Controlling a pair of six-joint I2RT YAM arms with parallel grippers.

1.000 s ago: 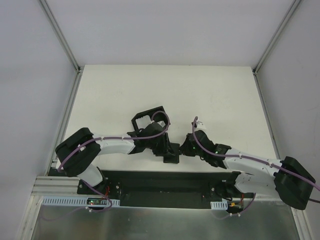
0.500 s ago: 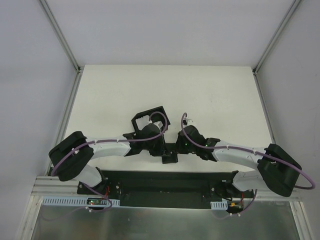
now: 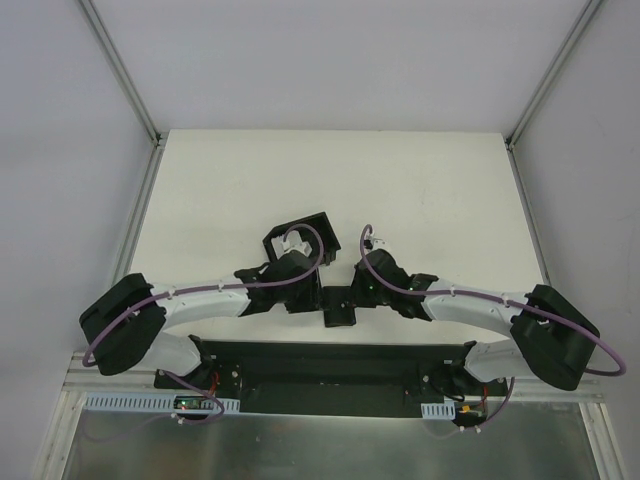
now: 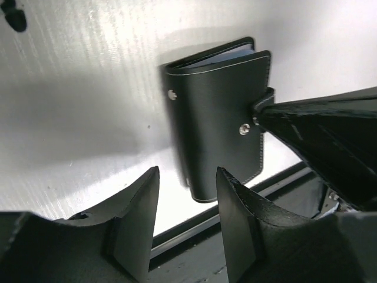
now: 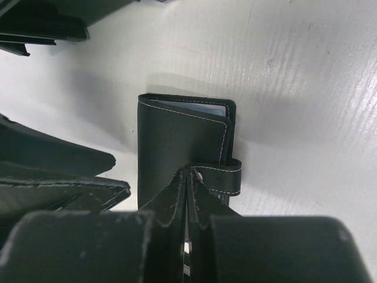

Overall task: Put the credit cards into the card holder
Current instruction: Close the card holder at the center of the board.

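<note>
1. card holder: folded shut, flat on the table close to its near edge, between the two grippers. The snap tab loops round its open side. A pale strip shows in the fold at the far end; cards or lining, cannot tell. No loose credit cards seen.
2. right gripper: fingers pressed together, tip touching the holder at the tab. Cannot tell if the tab's edge is nipped.
3. left gripper: fingers spread, nothing between them, hanging just to the left of the holder, clear of it.
4. Step, as I read it: working the tab. Seating or freeing it, unclear.
5. To do it well: the left fingers pin the cover away from the tab while the right acts only at the tab, with small moves. The holder looks light, so a sideways shove would likely slide it.
</note>
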